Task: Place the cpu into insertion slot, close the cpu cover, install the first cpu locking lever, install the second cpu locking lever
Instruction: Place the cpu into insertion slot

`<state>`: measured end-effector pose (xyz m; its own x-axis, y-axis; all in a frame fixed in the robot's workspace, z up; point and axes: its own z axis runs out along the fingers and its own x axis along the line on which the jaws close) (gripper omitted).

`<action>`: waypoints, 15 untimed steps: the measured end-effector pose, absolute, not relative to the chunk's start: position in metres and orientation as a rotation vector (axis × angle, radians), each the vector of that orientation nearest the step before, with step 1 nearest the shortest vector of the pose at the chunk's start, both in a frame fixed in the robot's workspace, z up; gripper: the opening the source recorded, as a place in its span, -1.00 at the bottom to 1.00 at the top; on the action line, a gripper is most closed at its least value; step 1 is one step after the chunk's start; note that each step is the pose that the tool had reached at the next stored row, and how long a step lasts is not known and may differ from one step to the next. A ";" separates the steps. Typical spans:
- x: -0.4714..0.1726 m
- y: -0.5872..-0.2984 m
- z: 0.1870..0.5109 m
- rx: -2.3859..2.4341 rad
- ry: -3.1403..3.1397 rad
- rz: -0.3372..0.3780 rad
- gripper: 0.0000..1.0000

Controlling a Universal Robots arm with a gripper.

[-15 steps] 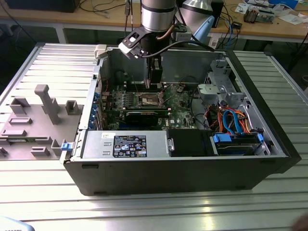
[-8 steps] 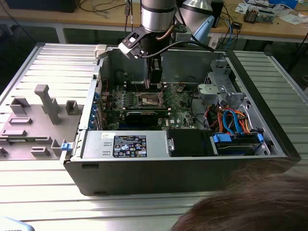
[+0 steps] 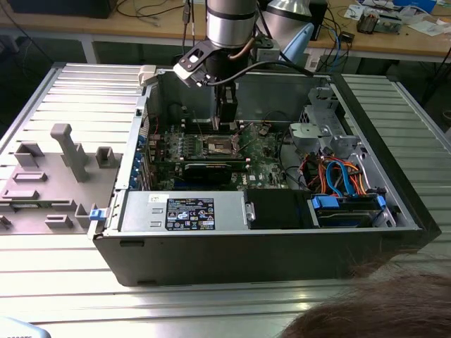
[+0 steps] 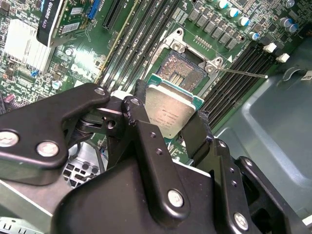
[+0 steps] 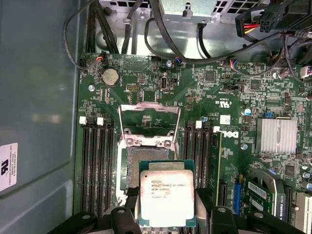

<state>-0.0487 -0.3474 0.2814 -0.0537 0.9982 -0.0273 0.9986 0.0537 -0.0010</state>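
End effector [image 4: 170, 105] is clenched on the cpu [image 4: 170, 114]. Two black fingers [image 4: 139, 122] press against opposite edges of the chip, and its silvery-grey top faces the camera in both wrist views. In the first wrist view the end effector [image 5: 165, 207] holds the cpu [image 5: 165, 190] over the part of the insertion slot [image 5: 146, 155] nearest the fingers, so the chip hides part of the dark socket field. The chip is not seated. In the second wrist view it hangs above the green board [image 4: 73, 73], with the insertion slot [image 4: 183, 73] exposed beyond it.

The cpu cover [image 5: 147, 104] stands swung up at the side of the slot away from the fingers, and the board shows through its large square cut-out. A thin locking lever [image 4: 241, 73] runs out from one corner of the socket frame and crosses the memory slots [image 4: 234, 63]. Rows of long black memory slots [image 5: 97, 165] flank the socket on both sides.

In the exterior view the end effector [image 3: 225, 116] reaches down into an open computer case [image 3: 246, 253], above the middle of the green board [image 3: 261, 165] and near the case's far wall. The case lies on a ribbed metal tabletop [image 3: 211, 310]. A grey fixture plate [image 3: 56, 176] rests on the tabletop just beside the case, at the exterior view's left. A person's hair [image 3: 380, 310] shows at the tabletop's near edge, toward the exterior view's right.
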 end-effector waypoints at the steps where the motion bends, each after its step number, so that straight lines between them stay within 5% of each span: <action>1: -0.049 -0.347 0.281 2.148 2.266 -0.030 0.08; 15: -0.049 -0.347 0.278 2.148 2.266 -0.031 0.08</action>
<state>-0.0488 -0.3474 0.2778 -0.0537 0.9982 -0.0274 0.9986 0.0537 -0.0011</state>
